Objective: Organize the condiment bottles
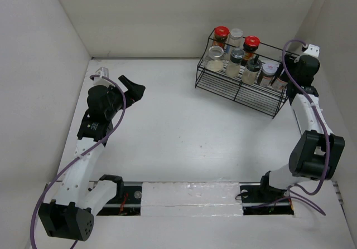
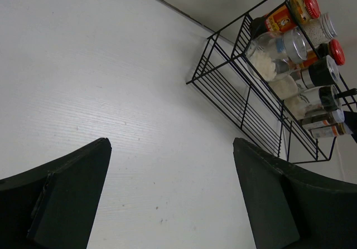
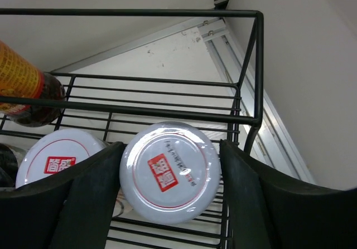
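Note:
Several small glass spice jars stand in the black wire rack (image 1: 237, 90) at the back right: two red-lidded ones (image 1: 221, 33) (image 1: 251, 41), a black-lidded one (image 1: 254, 64), and silver- and white-lidded ones (image 1: 215, 53). My right gripper (image 1: 280, 76) is at the rack's right end. In the right wrist view its jaws (image 3: 170, 204) hug the last white-lidded jar (image 3: 170, 171) on both sides, inside the rack (image 3: 139, 12). A second white lid (image 3: 58, 157) sits just left of it. My left gripper (image 1: 134, 87) is open and empty above the table; its view shows the rack (image 2: 245, 93) far off.
White walls close in the table at the back and on both sides. The right wall is close behind the rack's right end. A dark bottle with an orange label (image 3: 22, 90) stands in the rack's back row.

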